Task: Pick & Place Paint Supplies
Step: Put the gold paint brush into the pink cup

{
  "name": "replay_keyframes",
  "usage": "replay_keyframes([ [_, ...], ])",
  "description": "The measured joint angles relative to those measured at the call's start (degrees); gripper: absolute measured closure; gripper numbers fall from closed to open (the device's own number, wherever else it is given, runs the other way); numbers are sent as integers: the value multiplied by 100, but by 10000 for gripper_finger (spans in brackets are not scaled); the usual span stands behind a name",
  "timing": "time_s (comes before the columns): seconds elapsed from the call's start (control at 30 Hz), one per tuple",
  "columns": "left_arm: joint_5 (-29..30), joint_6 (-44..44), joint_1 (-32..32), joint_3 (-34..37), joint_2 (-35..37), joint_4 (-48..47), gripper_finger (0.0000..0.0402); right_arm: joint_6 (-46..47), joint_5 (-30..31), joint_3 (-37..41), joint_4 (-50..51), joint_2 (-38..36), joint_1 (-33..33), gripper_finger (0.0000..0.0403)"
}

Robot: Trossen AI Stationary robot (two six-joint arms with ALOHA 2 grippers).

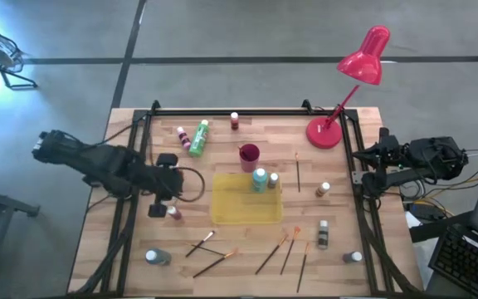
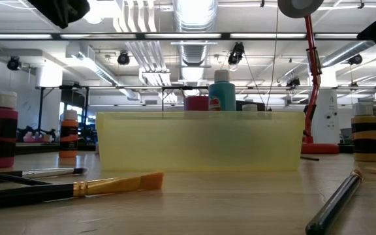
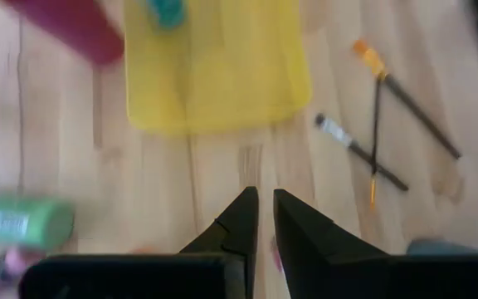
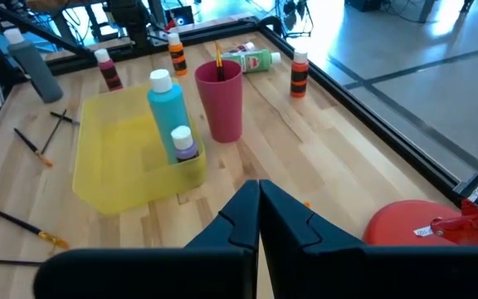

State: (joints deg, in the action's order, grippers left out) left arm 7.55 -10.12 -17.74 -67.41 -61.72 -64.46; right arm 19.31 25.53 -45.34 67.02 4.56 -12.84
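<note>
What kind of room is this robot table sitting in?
Probably a lab or workshop: bare ceiling ducts and strip lights overhead, a gray concrete floor around the wooden table, and a computer keyboard beside it.

Bright overhead ceiling lights (image 2: 194, 13) (left wrist view blurred)

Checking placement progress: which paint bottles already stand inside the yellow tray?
Two: the tall light blue bottle and the small purple one beside it, in one corner of the tray. All others sit on the table.

Left tool (image 3: 264, 218) hangs over the table, fingers nearly together; right tool (image 4: 260, 218) closed at the edge.
</note>
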Motion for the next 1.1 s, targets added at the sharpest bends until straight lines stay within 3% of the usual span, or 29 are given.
replay_keyframes([
  [0.2, 405, -845, -529, -503, -517, -669, 345, 2, -1, 0, 0, 0, 0, 394],
  [0.43, 430, -1189, -667, -545, -1035, -737, 281, 9, 1, 0, 0, 0, 0, 394],
  [0.7, -702, -1117, -692, -540, -1668, -701, 242, 10, 0, 0, 0, 0, 0, 394],
  [1.1, -776, -1259, -1035, -537, -2593, -575, 243, 2, 1, 0, -1, 0, 0, 394],
])
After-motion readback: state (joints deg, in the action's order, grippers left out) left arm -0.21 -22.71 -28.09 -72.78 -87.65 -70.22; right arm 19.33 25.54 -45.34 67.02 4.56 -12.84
